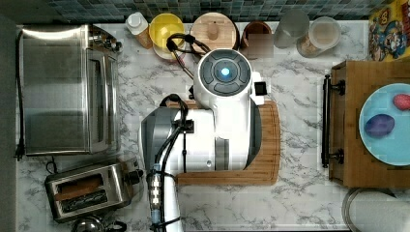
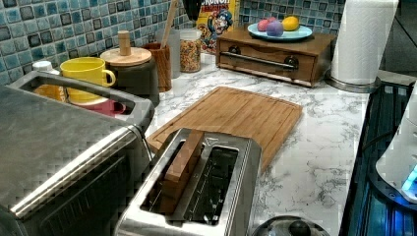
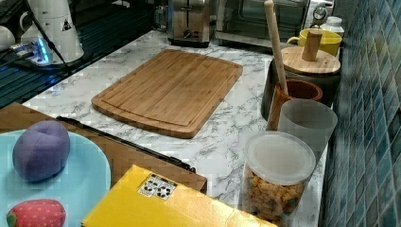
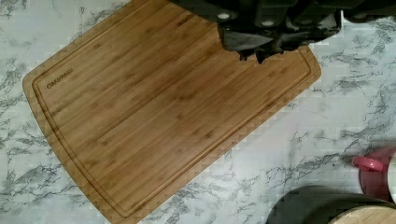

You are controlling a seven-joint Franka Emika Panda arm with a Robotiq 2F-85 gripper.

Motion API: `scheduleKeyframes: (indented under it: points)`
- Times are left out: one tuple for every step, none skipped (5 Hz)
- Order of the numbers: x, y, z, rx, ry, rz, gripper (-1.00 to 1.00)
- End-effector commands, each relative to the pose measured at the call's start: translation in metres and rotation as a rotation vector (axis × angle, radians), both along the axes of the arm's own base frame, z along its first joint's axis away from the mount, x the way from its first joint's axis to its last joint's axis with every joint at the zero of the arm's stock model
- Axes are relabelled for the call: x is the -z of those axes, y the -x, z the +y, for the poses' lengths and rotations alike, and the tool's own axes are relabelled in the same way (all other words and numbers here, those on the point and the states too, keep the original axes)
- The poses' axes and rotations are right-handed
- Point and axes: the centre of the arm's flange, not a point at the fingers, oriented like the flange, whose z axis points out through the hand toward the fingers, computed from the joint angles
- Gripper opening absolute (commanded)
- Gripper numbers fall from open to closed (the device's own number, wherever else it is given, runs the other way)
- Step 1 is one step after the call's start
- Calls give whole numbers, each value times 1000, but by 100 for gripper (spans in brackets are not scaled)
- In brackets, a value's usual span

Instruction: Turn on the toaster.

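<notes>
The claw [image 4: 252, 56] hangs over the board [image 4: 163, 116], its fingers seemingly pinched together on nothing. The toaster [image 1: 89, 190] sits well apart at the tabletop's [image 1: 300, 203] edge, beside the oven [image 1: 67, 89]. Approach not begun; next, reach its end lever and press down.

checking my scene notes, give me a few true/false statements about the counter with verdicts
1. The toaster has something brown in one slot. True.
2. The cutting board holds fruit. False: it is bare.
3. The yellow mug sits by the tile wall. True.
4. The gripper touches the toaster. False: it hangs over the board.
5. The fruit lies on a red plate. False: the plate is light blue.
</notes>
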Motion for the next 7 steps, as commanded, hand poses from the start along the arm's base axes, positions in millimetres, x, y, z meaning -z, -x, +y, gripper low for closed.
scheduleKeyframes:
  points:
    - [0,0,3,-27,-2,-6,-100]
    - [10,12,33,-135,-74,-55,-100]
    - [15,23,67,-241,-94,-86,-100]
    - [10,39,99,-369,-135,-132,-100]
    - [17,53,123,-433,-142,-119,-100]
    - [17,79,141,-474,-168,-111,-100]
    - [23,106,157,-531,-198,-80,-100]
